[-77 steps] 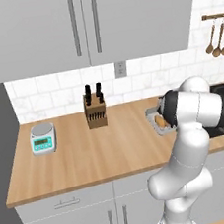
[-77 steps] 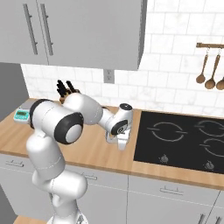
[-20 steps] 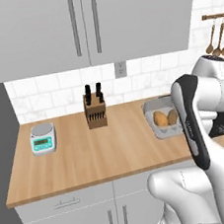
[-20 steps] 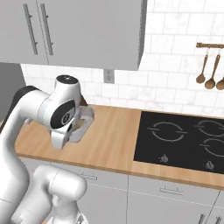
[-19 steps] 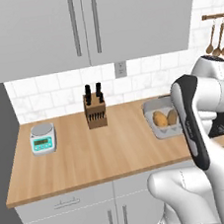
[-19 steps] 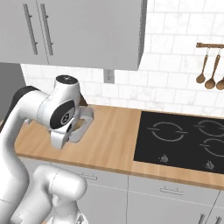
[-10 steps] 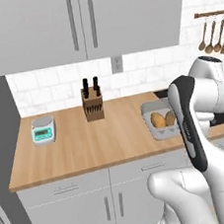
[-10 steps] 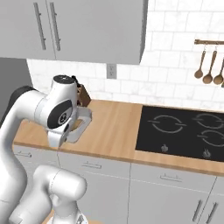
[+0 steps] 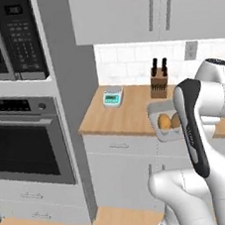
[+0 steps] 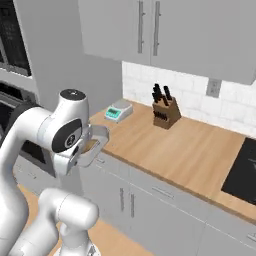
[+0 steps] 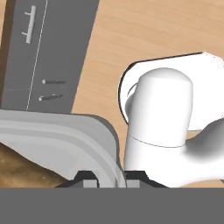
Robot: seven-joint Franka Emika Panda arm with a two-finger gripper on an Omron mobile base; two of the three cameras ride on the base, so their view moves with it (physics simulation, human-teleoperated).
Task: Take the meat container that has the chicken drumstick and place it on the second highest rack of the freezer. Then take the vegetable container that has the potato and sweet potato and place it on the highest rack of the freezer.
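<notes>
Writing: none legible; the keypad on the microwave [image 9: 13,39] and the display of the kitchen scale [image 9: 112,97] are too small to read.
Vegetable container [image 9: 161,122]: pale grey tray, held up off the worktop [image 9: 120,116] in front of the arm, out past the worktop's front edge in the left base view.
Contents: potato and sweet potato [image 9: 168,122], two oval tubers side by side in the tray, one yellowish, one more orange-brown.
Fingers [image 11: 110,178]: clamped on the tray's rim, one tip on each side of the rim wall in the hand view; the tubers lie just inside that rim, at the lower left of that view.
Container in right base view [image 10: 95,144]: carried beside the arm's wrist, just off the worktop's corner.
Knife block [image 10: 163,112]: upright on the worktop near the tiled wall.
Oven [image 9: 23,138]: black glass door, set in the tall grey column left of the worktop.
Freezer: cannot tell where it stands.
</notes>
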